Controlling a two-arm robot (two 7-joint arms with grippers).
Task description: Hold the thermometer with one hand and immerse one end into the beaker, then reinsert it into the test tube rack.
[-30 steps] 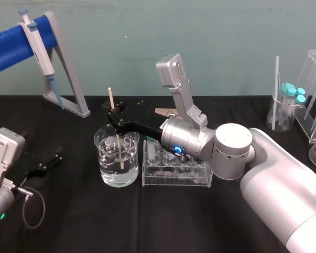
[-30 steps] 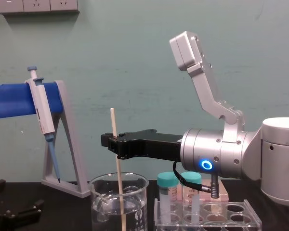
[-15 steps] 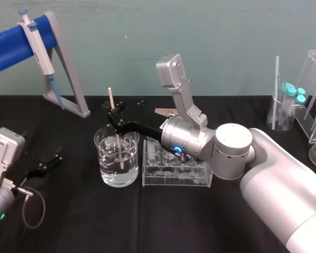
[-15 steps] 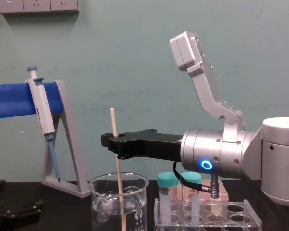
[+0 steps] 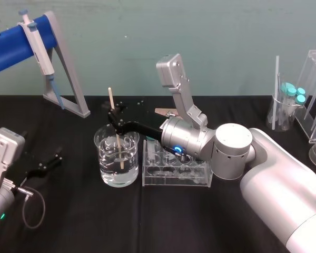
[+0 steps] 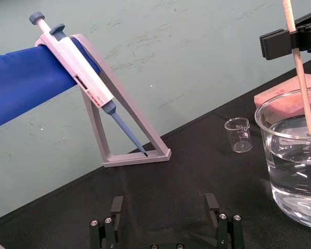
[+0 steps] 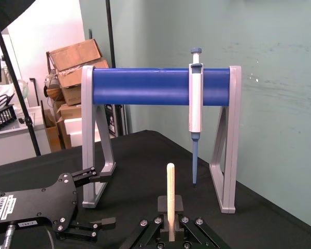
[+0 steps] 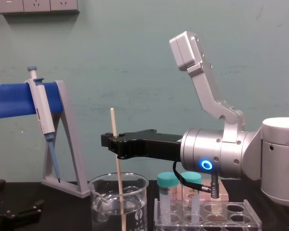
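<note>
Right tool (image 5: pixel 114 113) clenched on the thermometer (image 5: pixel 117 145), gripping it a little below its top end. Thermometer stands nearly upright, with its lower end submerged in the clear liquid in the beaker (image 5: pixel 105 174). Beaker sits mid-table (image 5: pixel 147 221), just beside the left end of the test tube rack (image 5: pixel 176 178), which lies under the right arm's wrist. Left tool (image 5: pixel 46 163) parked low near the table's left edge, fingers spread, grasping nothing.

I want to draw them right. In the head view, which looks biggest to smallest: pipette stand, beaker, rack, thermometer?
1. pipette stand.
2. test tube rack and beaker: too alike to rank.
3. thermometer, a thin stick in the right gripper.
</note>
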